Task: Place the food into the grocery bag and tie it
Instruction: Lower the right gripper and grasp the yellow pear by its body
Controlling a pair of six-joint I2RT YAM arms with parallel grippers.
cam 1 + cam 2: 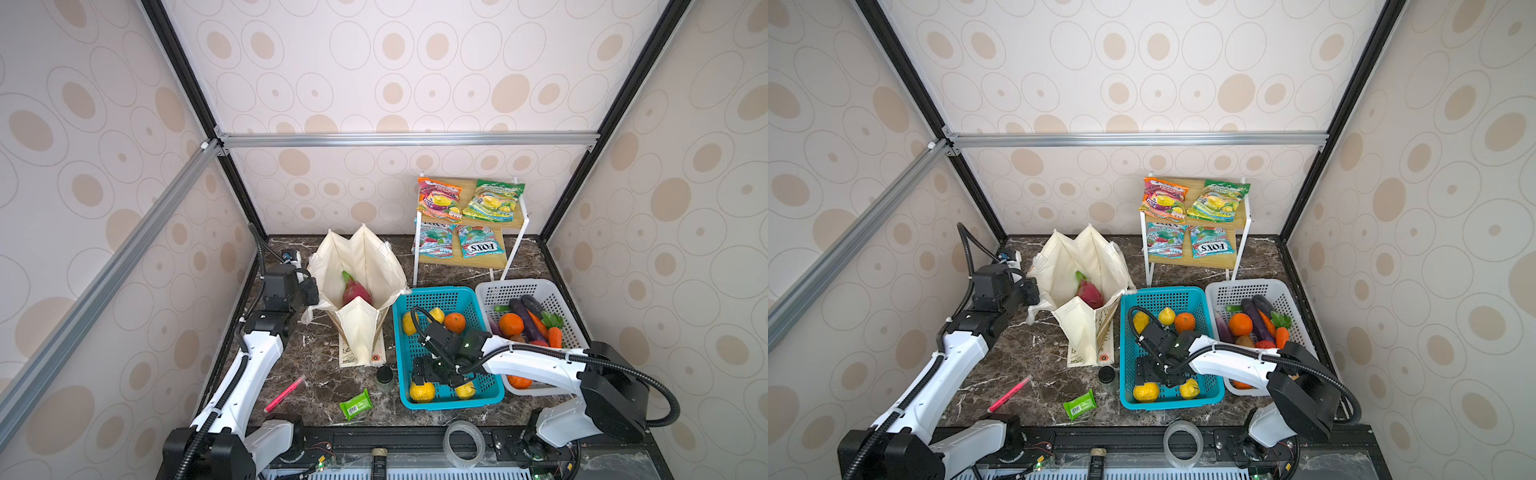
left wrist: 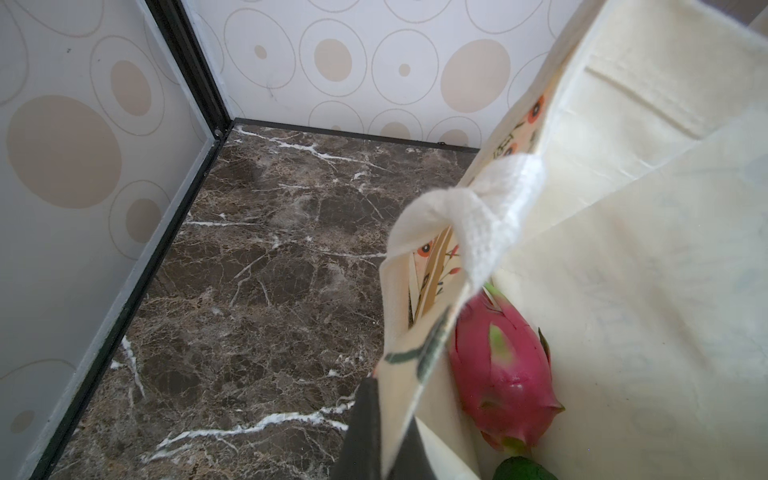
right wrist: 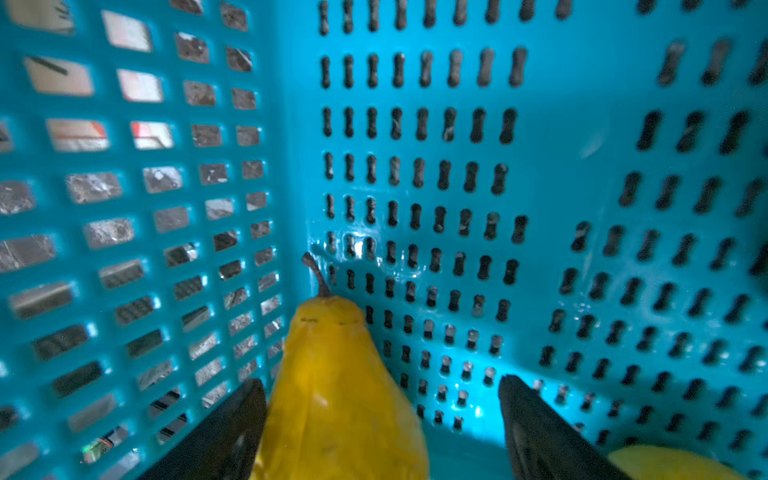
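Pear [image 3: 332,374] (yellow, stalked) lies in the blue basket [image 1: 453,401] between the spread jaws of the right claw [image 3: 379,380], one finger beside it, the other apart. Farther back, the left claw [image 2: 386,440] is clamped on the rim of the grocery bag [image 1: 361,257]; dragon fruit [image 1: 356,293] sits inside. Snack packets [image 1: 439,199] lie on the rear shelf [image 1: 457,261].

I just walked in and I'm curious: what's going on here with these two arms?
The left fingers pinch the rim of the bag, holding it open; a dragon fruit lies inside. The right fingers are down in the blue basket, open around a yellow pear, not yet gripping it. Snack packets wait on the shelf.
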